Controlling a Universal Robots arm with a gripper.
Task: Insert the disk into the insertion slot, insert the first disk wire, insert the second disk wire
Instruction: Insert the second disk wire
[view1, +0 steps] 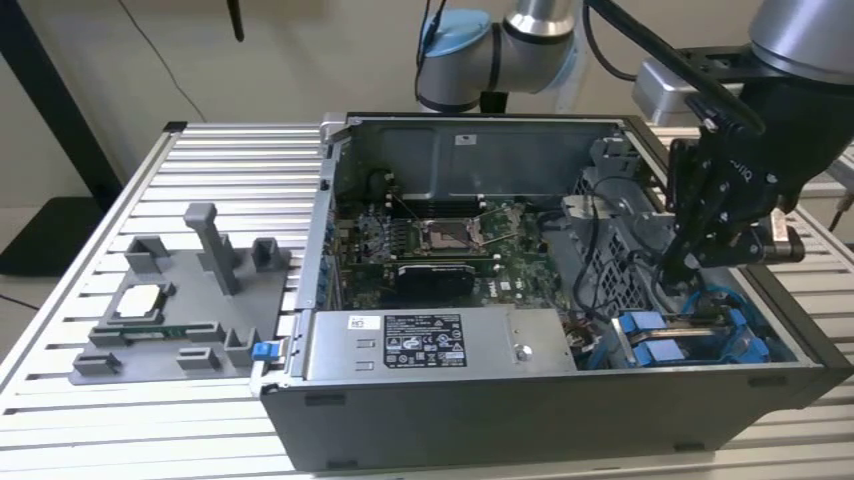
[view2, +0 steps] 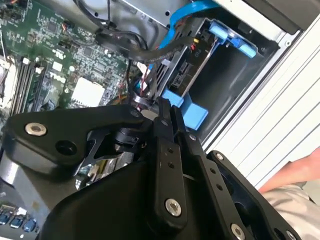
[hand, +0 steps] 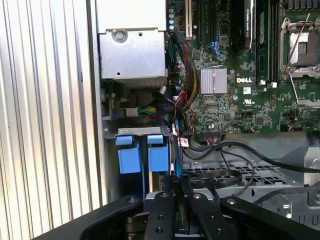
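Slatted aluminium desk (view1: 80, 300) carried an open computer case (view1: 534, 400), motherboard (view1: 454, 245) inside. Black cables (view2: 125, 40) crowded the insertion slot (view1: 694, 335), where the disk (view2: 187, 70) sat edge-up. Claw (view1: 681, 265) hovered just above; couldn't tell its opening.

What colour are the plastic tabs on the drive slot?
Bright blue tabs, clearest in the first wrist view.

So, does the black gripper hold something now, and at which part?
It cannot be told: the black gripper hangs above the grey metal drive bay with blue tabs, with its tips hidden.
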